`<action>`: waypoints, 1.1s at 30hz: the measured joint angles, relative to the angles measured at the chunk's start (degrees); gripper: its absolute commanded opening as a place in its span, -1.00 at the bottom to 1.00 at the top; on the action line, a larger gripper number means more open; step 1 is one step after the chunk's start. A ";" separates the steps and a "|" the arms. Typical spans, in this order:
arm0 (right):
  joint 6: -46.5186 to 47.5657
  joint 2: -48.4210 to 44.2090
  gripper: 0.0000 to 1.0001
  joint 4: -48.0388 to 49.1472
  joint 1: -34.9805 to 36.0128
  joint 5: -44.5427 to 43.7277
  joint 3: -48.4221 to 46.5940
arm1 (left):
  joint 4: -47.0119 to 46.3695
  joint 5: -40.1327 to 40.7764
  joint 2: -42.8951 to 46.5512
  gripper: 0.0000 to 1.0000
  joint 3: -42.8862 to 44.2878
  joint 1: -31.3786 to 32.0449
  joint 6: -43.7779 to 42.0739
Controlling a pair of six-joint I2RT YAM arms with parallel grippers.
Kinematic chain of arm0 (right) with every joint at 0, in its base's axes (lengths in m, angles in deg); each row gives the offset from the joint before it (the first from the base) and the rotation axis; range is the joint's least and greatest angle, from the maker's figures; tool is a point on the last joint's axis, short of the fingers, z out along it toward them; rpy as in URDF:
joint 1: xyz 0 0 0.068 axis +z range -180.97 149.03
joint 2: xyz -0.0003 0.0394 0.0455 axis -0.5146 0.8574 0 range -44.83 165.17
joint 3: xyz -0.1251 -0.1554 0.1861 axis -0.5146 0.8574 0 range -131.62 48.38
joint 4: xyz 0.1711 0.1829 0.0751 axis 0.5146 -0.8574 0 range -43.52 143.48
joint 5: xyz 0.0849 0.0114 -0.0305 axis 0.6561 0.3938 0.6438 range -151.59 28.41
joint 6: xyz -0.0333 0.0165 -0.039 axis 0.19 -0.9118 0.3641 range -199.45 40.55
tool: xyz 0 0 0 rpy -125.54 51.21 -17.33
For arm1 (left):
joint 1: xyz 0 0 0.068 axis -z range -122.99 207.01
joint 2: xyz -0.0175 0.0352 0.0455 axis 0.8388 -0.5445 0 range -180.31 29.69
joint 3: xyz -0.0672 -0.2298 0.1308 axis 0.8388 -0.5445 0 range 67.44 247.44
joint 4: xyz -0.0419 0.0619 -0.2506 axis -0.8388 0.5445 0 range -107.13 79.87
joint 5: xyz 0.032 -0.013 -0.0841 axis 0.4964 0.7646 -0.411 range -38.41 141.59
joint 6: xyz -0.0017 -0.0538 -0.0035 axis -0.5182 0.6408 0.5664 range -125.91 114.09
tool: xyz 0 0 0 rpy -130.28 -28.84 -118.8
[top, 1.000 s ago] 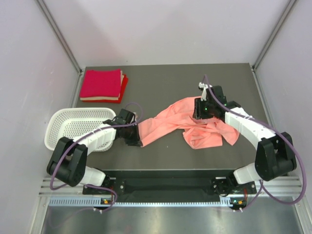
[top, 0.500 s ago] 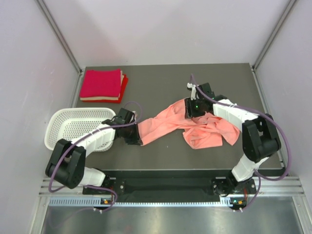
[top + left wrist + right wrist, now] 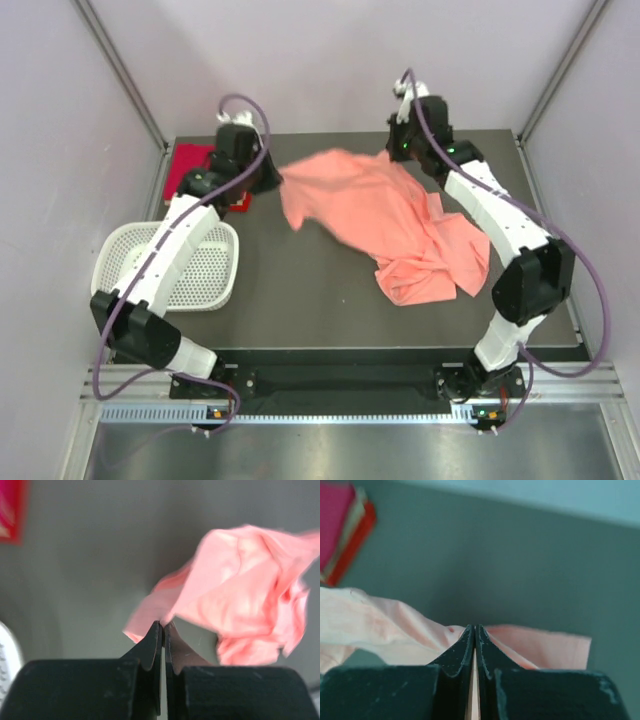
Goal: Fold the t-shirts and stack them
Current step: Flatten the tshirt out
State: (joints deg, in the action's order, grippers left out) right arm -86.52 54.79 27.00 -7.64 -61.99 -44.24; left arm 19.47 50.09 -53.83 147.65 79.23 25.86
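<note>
Two robot arms are seen from above, reaching toward the far side of a dark grey bench [image 3: 300,280], and a plain salmon-pink cloth t-shirt [image 3: 390,215] is held between them. The left end effector [image 3: 272,180] is closed tight on the shirt's left edge; in the left wrist view its black fingers are pressed together with a pinch of pink cloth caught at the tips [image 3: 162,625]. The right end effector [image 3: 400,155] is likewise clamped shut on the shirt's far right edge, and a thin fold of fabric is seen gripped between its fingers in the right wrist view [image 3: 474,627]. The shirt's upper edge is stretched between the two grips over the far part of the bench, while the rest is draped down toward the near right, where it lies crumpled on the surface. A stack of crimson and red t-shirts folded into squares [image 3: 187,162] is placed at the far left corner of the bench, partly hidden behind the left arm. A white perforated plastic basket [image 3: 205,270] is set at the left edge of the bench, nearer than the stack, with the left arm passing above it.
</note>
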 measured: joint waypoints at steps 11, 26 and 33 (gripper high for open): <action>-0.92 -19.87 -1.00 14.01 -0.61 -4.68 -4.24 | 5.09 6.38 7.74 -1.00 31.58 -0.76 -3.26; -6.84 -31.17 -0.96 8.90 -20.52 -10.25 32.30 | -19.21 -15.78 10.45 -1.00 -18.34 21.46 4.09; -10.84 -20.31 -0.29 -0.04 -28.02 -8.04 28.13 | -33.88 -20.17 -9.09 -1.00 -19.10 28.85 7.52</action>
State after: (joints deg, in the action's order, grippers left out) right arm -97.36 34.48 26.95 -35.66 -70.04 -16.11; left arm -14.41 29.92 -62.92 128.54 108.08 33.38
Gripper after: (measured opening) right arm 0.258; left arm 0.023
